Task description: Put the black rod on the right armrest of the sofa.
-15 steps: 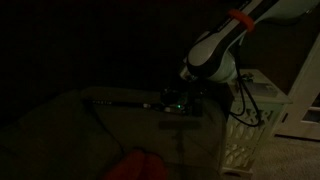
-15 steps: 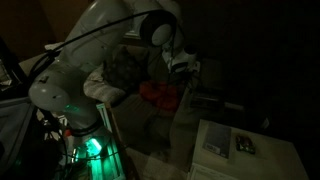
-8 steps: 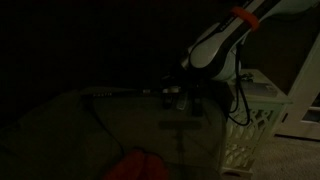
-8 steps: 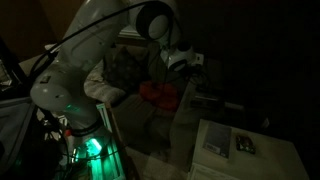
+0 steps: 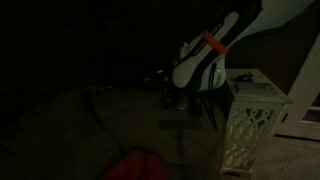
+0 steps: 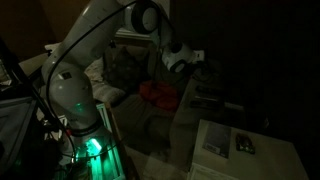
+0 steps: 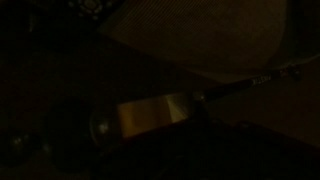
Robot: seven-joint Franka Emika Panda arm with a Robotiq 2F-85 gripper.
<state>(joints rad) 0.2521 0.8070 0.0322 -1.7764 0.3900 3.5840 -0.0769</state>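
Note:
The scene is very dark. The olive-grey sofa (image 5: 90, 135) (image 6: 125, 70) fills the lower left in an exterior view and also shows dimly behind the arm. The black rod (image 5: 125, 89) runs roughly level above the sofa's back, and its near end meets my gripper (image 5: 178, 97). The gripper (image 6: 187, 62) looks shut on the rod and holds it off the sofa. In the wrist view the rod (image 7: 250, 82) is a thin slanted line over a pale sofa surface (image 7: 200, 35). The jaws themselves are lost in darkness there.
A white lattice-sided box table (image 5: 250, 120) stands beside the sofa. A thin dark T shape shows against the sofa, left of the table. A red object (image 5: 140, 165) lies on the seat, also seen in an exterior view (image 6: 160, 93). A white table (image 6: 235, 145) holds a book.
The arm has swung toward the sofa and risen. The rod has lifted with the gripper, from lying near the sofa's back to hanging above it.

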